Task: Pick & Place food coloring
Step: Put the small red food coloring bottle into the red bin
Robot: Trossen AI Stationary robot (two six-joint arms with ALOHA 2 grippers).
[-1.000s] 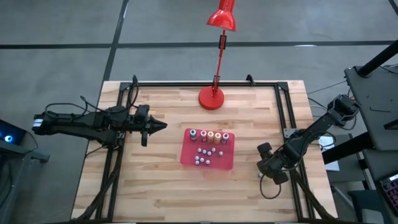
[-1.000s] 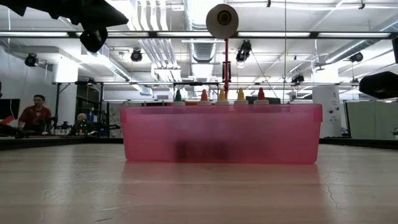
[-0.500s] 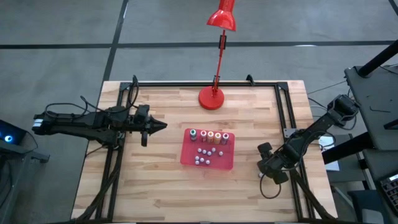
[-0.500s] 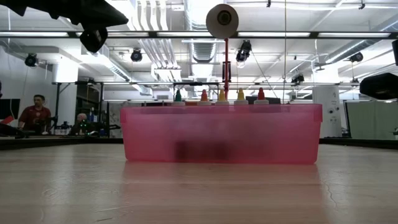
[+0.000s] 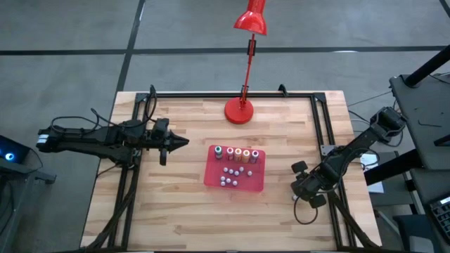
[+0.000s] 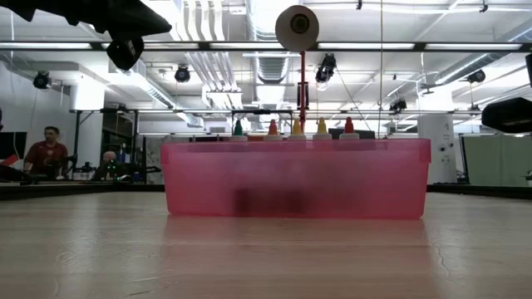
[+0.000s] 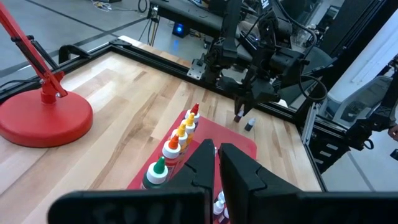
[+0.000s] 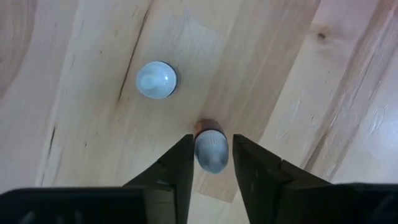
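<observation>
Several food coloring bottles (image 5: 236, 152) with coloured caps stand in a row along the far side of the red tray (image 5: 211, 176); their caps (image 6: 293, 127) show above its rim. Small grey-white round pieces lie in the tray nearer me. My right gripper (image 8: 211, 140) points down at the bare table right of the tray, closing on one such grey-white round piece (image 8: 211, 152) with a reddish-brown edge. A second round piece (image 8: 157, 79) rests on the wood close by. My left gripper (image 5: 184, 143) hangs shut above the table, left of the tray. My right gripper has the grey-white round piece's two opposite sides (image 8: 198, 152) between its two fingers, closing for a pinch from above with the fingers pointing down. The piece stands on the table with its pale top up.
A red desk lamp stands with its base (image 5: 240, 110) at the table's far middle. Black frame rails (image 5: 323, 133) run along the table's left, far and right sides. In the low view, people (image 6: 51, 149) sit in the room beyond.
</observation>
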